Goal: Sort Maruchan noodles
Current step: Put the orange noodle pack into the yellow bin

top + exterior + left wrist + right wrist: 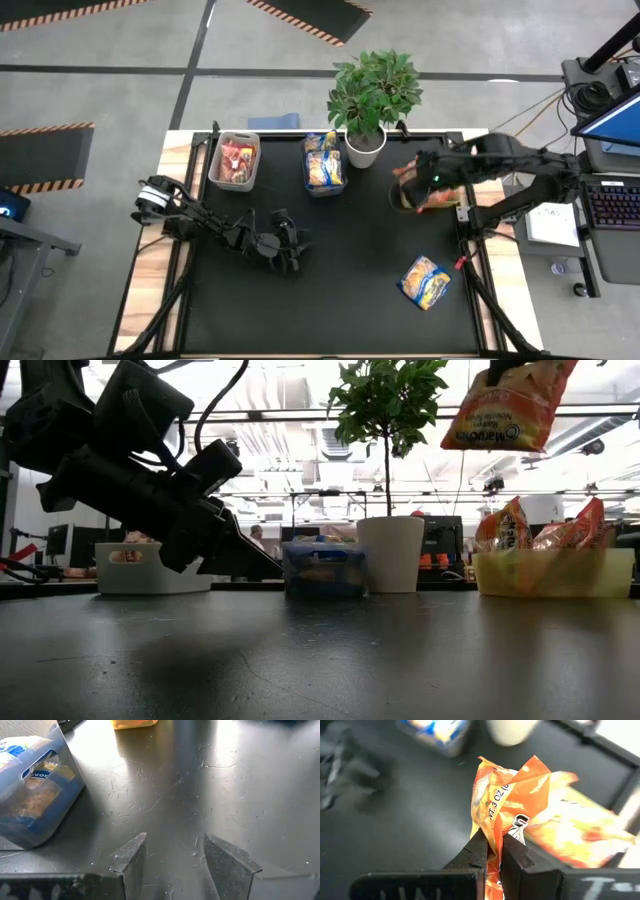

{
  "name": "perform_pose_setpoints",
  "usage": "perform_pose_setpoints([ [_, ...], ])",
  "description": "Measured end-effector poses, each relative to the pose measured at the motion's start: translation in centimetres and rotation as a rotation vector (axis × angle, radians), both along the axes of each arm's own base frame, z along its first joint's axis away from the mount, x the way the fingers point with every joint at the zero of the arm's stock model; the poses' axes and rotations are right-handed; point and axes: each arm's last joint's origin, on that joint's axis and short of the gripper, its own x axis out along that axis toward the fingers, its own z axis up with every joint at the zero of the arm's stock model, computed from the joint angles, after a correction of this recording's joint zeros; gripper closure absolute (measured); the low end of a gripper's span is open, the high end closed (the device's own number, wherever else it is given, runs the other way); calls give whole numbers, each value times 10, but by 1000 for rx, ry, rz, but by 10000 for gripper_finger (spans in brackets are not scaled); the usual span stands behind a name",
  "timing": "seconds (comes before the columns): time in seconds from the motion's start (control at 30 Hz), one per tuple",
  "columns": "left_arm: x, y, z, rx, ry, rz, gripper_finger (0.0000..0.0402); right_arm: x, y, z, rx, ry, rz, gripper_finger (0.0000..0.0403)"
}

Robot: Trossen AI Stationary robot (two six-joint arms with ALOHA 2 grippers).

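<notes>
My right gripper is shut on an orange Maruchan noodles packet, high above a yellow bin at the table's far right. That bin holds more orange packets. A blue-and-yellow packet lies flat on the black mat near the right front. My left gripper stands open just above the mat at the left centre, with nothing between its fingers. My right gripper pinches a crumpled edge of the orange packet between its two fingers. The fingers slant down from above. The packet hangs below them, creased and tilted, lifted clear of the yellow bin and the table.
A white bin with red packets and a blue bin with blue-and-yellow packets stand at the far edge. A potted plant stands between the blue and yellow bins. Bare black mat lies in the middle.
</notes>
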Motion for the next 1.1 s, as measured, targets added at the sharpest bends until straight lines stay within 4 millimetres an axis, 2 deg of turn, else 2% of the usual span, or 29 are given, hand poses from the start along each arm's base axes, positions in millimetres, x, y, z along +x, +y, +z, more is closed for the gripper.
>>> perform_pose_setpoints([
  [0.23,0,0,0,0,-1,0,224,-14,-32,13,-87,-8,-91,385],
  [0.4,0,0,0,-1,-3,0,224,-22,-56,8,-111,33,-210,385],
  [0.57,0,0,0,-1,-4,0,224,-31,-82,-7,-82,109,-314,385],
  [0.73,0,0,0,-1,-4,0,224,-38,-102,-25,18,158,-375,385],
  [0.9,0,0,0,-1,-4,0,224,-41,-112,-47,132,176,-438,385],
  [1.1,0,0,0,0,-2,0,224,-35,-117,-70,215,140,-491,385],
])
